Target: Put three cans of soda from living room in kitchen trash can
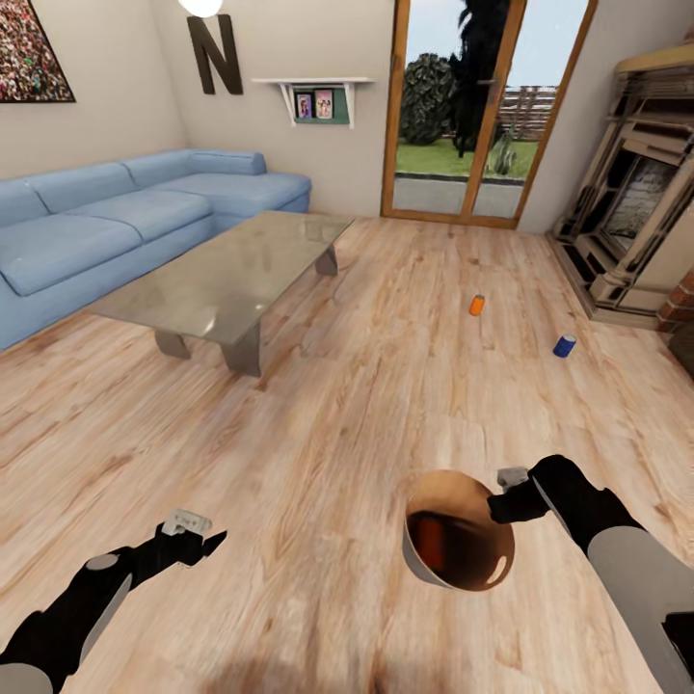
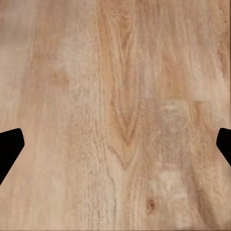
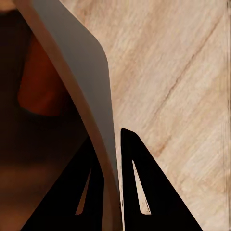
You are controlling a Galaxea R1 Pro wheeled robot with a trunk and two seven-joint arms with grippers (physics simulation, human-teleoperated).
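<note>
Still in living room: blue sofa (image 1: 125,207) far left, glass table (image 1: 226,275) centre-left, fireplace (image 1: 631,222) far right. Trash can (image 1: 458,530) is carried near-right, right gripper (image 1: 509,493) clamped on its rim; one orange can (image 3: 41,84) inside, seen via right wrist cam. On the floor ahead: orange can (image 1: 476,305) upright, blue can (image 1: 564,345) upright, further right. Both lie well ahead of the right jaws, so right arm's nearer but busy. Left gripper (image 1: 198,535) empty, jaws apart over bare planks, so prob the picker. Head cam shows both loose cans; wrist cams don't.
</note>
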